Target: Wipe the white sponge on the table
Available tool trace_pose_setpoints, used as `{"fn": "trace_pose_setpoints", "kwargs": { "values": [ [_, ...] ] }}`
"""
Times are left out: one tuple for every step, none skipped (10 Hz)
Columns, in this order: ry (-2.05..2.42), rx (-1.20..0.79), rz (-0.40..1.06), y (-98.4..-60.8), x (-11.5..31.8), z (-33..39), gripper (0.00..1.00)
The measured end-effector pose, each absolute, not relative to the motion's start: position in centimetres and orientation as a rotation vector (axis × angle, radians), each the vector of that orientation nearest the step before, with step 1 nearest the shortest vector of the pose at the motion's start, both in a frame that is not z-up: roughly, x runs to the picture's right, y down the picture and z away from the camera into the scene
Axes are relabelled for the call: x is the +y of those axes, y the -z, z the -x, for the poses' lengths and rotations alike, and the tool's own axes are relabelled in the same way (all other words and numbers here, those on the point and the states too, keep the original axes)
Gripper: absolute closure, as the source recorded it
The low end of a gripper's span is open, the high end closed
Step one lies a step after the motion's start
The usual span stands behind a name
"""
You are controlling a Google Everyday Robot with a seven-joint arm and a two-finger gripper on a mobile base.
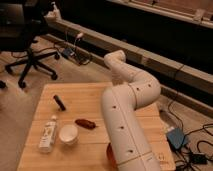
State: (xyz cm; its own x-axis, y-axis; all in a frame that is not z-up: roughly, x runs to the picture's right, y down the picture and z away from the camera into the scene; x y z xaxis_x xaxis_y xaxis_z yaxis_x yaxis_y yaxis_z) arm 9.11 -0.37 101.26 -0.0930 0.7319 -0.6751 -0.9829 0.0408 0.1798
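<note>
We see the robot's white arm (131, 107) folded over the right half of the table (82, 95), its far end bent down behind the elbow — the gripper itself is hidden there, at the far right side. The white sponge does not show; we judge it lies behind the arm. On the near left stand a bottle (48, 134) and a white cup (68, 134), with a brown object (85, 123) just beside the cup and a dark bar (60, 102) farther off. We take this as the wiping — the sponge is already held and moves over the table.
</note>
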Motion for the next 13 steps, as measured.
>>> {"fn": "trace_pose_setpoints", "kwargs": {
  "values": [
    [-1.493,0.71,0.445,-101.1,-1.6,-7.3,1.0],
    [-1.475,0.69,0.445,-100.9,-2.6,-5.9,1.0],
    [-1.45,0.677,0.451,-100.7,-3.1,-4.4,1.0],
    [-1.417,0.673,0.461,-100.7,-3.1,-2.9,1.0],
    [-1.389,0.677,0.474,-100.9,-2.6,-1.7,1.0],
    [-1.359,0.68,0.491,-101.1,-1.9,-0.3,1.0],
    [-1.329,0.679,0.513,-101.3,-1.1,1.1,1.0],
    [-1.299,0.672,0.529,-101.4,-0.6,2.4,1.0],
    [-1.271,0.665,0.543,-101.4,-0.2,3.4,1.0],
    [-1.226,0.645,0.573,-101.2,0.3,5.1,1.0],
    [-1.205,0.632,0.588,-101.0,0.6,6.0,1.0],
    [-1.184,0.619,0.604,-100.8,1.0,6.5,1.0],
    [-1.16,0.614,0.621,-100.3,1.6,6.7,1.0]
  ]
}}
